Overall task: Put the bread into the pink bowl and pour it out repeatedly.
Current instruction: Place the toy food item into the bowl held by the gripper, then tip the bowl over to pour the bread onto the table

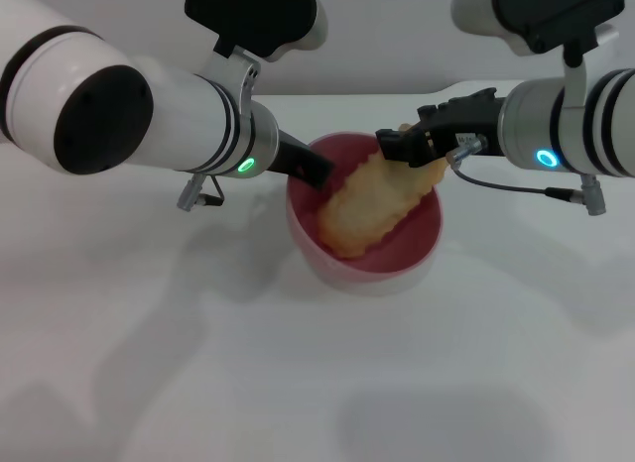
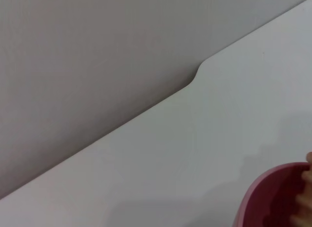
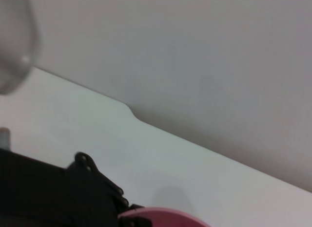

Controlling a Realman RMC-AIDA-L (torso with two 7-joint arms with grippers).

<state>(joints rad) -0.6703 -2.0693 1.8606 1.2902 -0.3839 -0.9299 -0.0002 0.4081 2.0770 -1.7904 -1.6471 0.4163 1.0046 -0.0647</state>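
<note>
The pink bowl (image 1: pixel 412 252) stands on the white table in the middle of the head view. The bread (image 1: pixel 369 206), pale tan side up, leans inside it with its upper end over the far right rim. My right gripper (image 1: pixel 402 148) is opening at that upper end. My left gripper (image 1: pixel 314 172) is shut on the bowl's far left rim. The left wrist view shows part of the bowl (image 2: pixel 270 198) and a sliver of the bread (image 2: pixel 306 190). The right wrist view shows the bowl's rim (image 3: pixel 168 218) with a black gripper (image 3: pixel 97 188) at it.
The white table (image 1: pixel 198 363) spreads around the bowl. Its far edge (image 2: pixel 195 81) has a rounded notch and meets a grey wall. A grey cable (image 1: pixel 516 188) hangs under my right wrist.
</note>
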